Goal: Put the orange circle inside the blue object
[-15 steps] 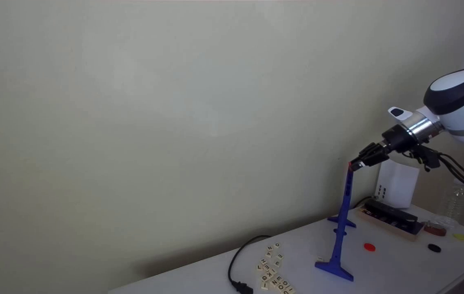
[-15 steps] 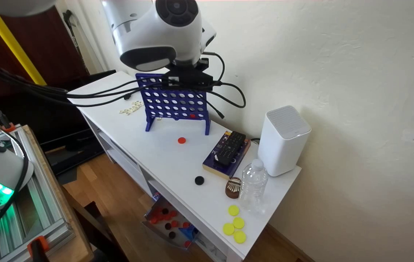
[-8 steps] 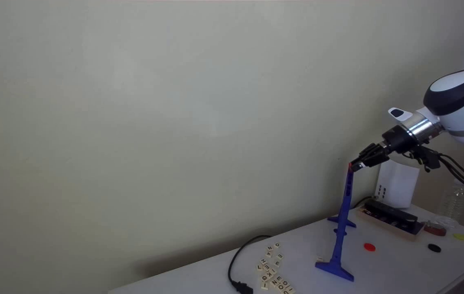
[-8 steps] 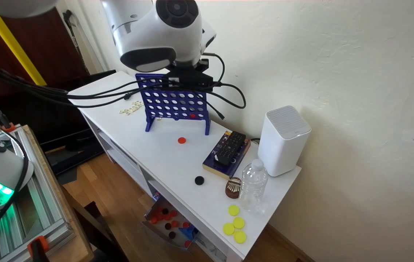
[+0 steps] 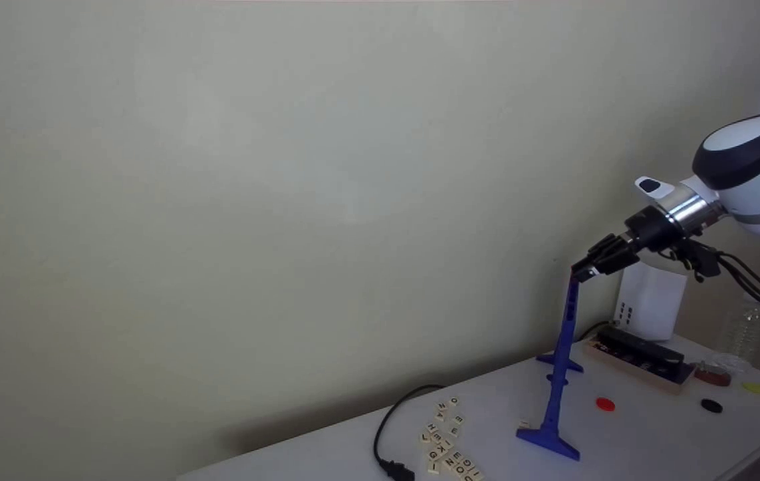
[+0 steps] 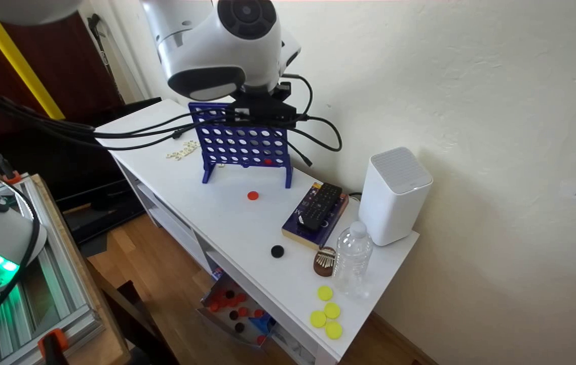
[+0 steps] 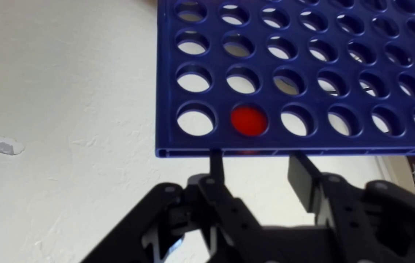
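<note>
The blue object is an upright blue rack with rows of round holes, seen face-on in the wrist view (image 7: 270, 98) and edge-on in an exterior view (image 5: 563, 334). My gripper (image 7: 255, 155) is at its top edge, fingers apart with nothing between them, tips at the slot edge. An orange-red circle (image 7: 249, 121) sits inside the rack, in the hole nearest the top edge, between the two fingertips' columns. Another orange-red circle lies flat on the table in both exterior views (image 5: 605, 404) (image 6: 253, 195). A further red circle (image 6: 268, 161) shows in the rack's bottom row.
A book (image 6: 290, 233) with a black remote (image 6: 320, 205), a white box (image 6: 394, 203), a clear bottle (image 6: 352, 256) and a thumb piano (image 6: 324, 261) stand beside the rack. A black disc (image 6: 277, 251), yellow discs (image 6: 333, 330) and letter tiles (image 5: 443, 449) lie on the table.
The red piece that stuck up above the rack's top at the fingertips has dropped lower and barely shows there. The gripper has dipped very slightly; the arm is otherwise still.
</note>
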`<state>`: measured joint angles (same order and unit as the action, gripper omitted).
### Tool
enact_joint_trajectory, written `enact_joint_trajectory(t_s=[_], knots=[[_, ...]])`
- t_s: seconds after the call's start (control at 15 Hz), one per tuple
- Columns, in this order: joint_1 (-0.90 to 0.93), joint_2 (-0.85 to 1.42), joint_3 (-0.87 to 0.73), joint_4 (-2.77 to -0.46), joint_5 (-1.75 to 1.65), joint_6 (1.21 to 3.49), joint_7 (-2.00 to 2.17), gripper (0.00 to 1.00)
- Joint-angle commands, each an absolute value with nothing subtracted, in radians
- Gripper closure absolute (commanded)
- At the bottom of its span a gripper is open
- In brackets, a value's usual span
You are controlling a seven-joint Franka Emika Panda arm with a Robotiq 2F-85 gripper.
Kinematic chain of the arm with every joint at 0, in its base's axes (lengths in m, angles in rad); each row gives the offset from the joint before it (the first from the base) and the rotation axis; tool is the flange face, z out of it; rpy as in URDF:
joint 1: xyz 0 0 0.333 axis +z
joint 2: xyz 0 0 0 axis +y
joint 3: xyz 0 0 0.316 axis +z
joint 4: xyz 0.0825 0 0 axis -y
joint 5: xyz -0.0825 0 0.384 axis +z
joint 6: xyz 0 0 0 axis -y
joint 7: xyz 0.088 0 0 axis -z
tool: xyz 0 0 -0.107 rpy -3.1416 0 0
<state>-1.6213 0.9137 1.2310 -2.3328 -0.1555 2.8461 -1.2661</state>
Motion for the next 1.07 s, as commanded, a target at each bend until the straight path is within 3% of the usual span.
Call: enact_joint_trajectory(t_s=[0.0,0.13,0.2,1.0], knots=[[-1.61,0.934,1.219,-2.321,-0.16,2.847,-1.285,0.18],[-1.611,0.934,1.219,-2.322,-0.16,2.848,-1.285,0.03],[-1.612,0.932,1.22,-2.324,-0.16,2.849,-1.285,0.01],[-1.659,0.879,1.275,-2.393,-0.122,2.854,-1.172,0.0]])
